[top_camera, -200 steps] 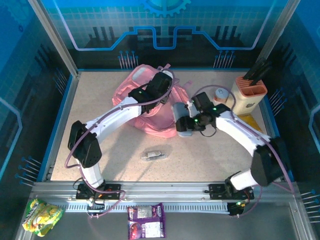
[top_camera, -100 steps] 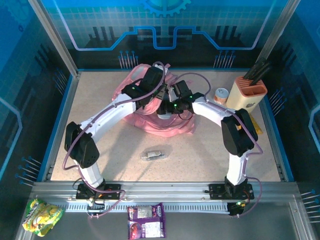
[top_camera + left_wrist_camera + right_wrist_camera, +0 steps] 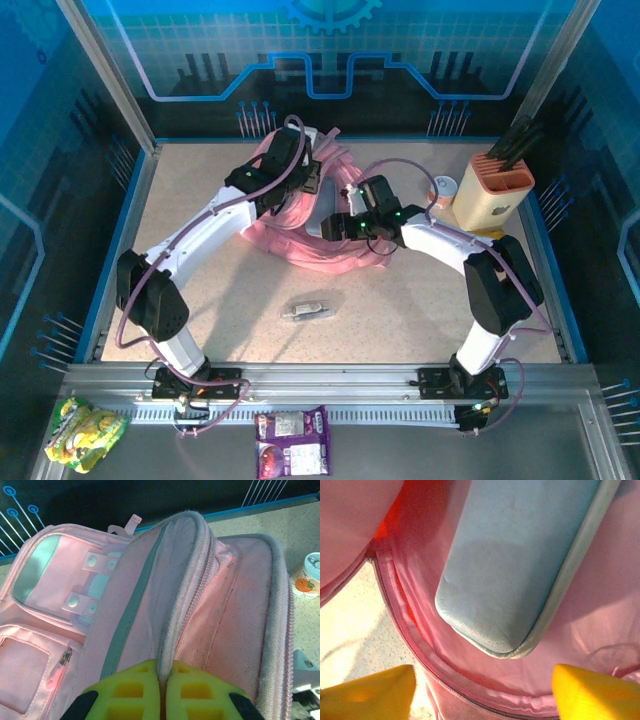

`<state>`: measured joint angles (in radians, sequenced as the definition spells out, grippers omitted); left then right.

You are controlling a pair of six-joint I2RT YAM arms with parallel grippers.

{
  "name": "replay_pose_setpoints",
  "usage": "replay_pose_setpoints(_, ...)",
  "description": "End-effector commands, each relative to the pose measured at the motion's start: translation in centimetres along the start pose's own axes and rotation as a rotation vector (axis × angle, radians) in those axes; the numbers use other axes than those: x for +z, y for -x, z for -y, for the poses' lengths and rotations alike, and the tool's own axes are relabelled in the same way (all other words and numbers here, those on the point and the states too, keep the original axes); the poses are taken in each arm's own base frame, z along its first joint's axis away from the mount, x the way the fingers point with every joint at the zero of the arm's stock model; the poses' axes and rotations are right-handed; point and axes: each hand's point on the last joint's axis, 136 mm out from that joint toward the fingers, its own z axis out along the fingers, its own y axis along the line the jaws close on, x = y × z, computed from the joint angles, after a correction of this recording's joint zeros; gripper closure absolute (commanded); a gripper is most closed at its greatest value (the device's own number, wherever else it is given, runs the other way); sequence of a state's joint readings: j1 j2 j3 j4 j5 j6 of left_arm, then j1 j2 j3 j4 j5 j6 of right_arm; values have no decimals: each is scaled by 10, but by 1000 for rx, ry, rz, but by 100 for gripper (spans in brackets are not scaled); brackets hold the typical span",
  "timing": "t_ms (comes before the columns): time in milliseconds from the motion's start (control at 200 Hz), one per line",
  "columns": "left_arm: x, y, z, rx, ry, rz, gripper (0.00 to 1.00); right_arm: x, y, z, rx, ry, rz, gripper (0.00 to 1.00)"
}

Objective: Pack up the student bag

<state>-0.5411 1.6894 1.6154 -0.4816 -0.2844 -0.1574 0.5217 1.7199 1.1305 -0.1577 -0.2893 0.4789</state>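
Pink soft-fabric student bag (image 3: 305, 248) lies far-centre on the table. The left gripper (image 3: 163, 672) pinches its zipped rim, evidently to prop the mouth open. The right gripper (image 3: 482, 692), fingers spread, faces the pale blue padded case (image 3: 515, 555) inside.

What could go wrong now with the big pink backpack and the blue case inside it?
The left gripper is shut on just the thin zipped edge of the soft pink fabric backpack; if it slips, the opening could flop shut. The light blue padded case lies close to the zip rim, so it might slide out. The open right gripper sits at that rim and may snag the lining when pulling away.
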Motion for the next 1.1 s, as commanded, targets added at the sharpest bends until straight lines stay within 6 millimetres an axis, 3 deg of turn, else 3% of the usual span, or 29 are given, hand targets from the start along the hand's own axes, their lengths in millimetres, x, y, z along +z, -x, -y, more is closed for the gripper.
replay_pose_setpoints(0,-30,40,4,-67,-48,139,100,18,-7,4,45,38,-22,36)
replay_pose_setpoints(235,-33,39,8,-107,-80,130,100,38,49,-16,-69,113,77,50)
replay_pose_setpoints(385,-30,37,12,-131,-99,121,100,40,61,-20,-98,131,95,48)
replay_pose_setpoints(520,-19,27,14,-145,-101,85,100,14,47,-18,-137,111,110,36)
replay_pose_setpoints(585,-13,19,17,-158,-119,57,93,-5,35,-5,-119,51,133,34)
replay_pose_setpoints(670,-8,10,26,-184,-162,16,78,-32,21,13,-24,10,159,33)
replay_pose_setpoints(725,-11,6,32,-203,-201,-10,73,-48,11,23,33,-12,165,33)
replay_pose_setpoints(780,-22,5,35,-230,-233,-2,66,-62,1,30,65,-52,163,33)
replay_pose_setpoints(830,-35,4,34,-264,-264,38,53,-72,-6,33,66,-82,152,32)
replay_pose_setpoints(950,-57,-21,7,-383,-230,113,40,-85,-19,24,54,-64,132,30)
replay_pose_setpoints(1005,-59,-41,-8,-439,-200,95,38,-81,-36,21,62,-40,80,29)
replay_pose_setpoints(1096,-56,-75,-43,-545,-91,63,35,-76,-47,9,57,5,31,29)
